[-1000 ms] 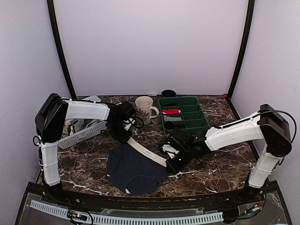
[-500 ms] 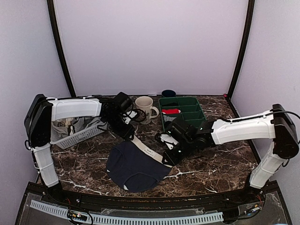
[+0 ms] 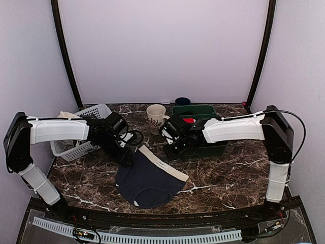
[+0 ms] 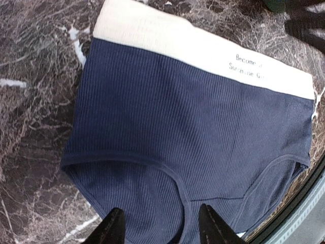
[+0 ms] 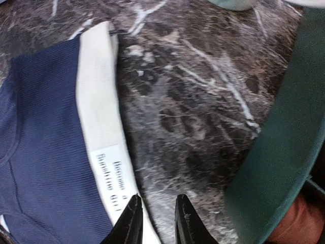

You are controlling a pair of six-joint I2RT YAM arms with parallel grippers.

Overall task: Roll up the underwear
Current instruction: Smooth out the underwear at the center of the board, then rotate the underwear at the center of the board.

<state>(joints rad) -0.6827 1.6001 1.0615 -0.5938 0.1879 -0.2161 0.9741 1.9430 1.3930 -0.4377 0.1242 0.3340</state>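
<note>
The underwear [image 3: 147, 182] lies spread flat on the marble table, dark navy with a cream waistband [image 3: 163, 165] along its far right edge. In the left wrist view it fills the frame [image 4: 193, 117], with the waistband [image 4: 193, 46] at the top. My left gripper [image 3: 125, 155] is open and empty, held above the cloth near its left side, with nothing between its fingertips [image 4: 112, 229]. My right gripper [image 3: 168, 150] is slightly open and empty, over bare marble just beside the waistband [image 5: 99, 127], close to the printed label.
A green compartment tray [image 3: 203, 148] stands right behind my right gripper and shows in the right wrist view [image 5: 284, 132]; it holds a red bundle [image 3: 189, 120]. A cream mug [image 3: 155, 114] stands at the back centre. A white basket [image 3: 81, 137] sits at the left.
Both grippers have let go of the waistband, which now lies flat. My right gripper moved left and back toward the tray. My left arm lifted a little, over the cloth's left side.
</note>
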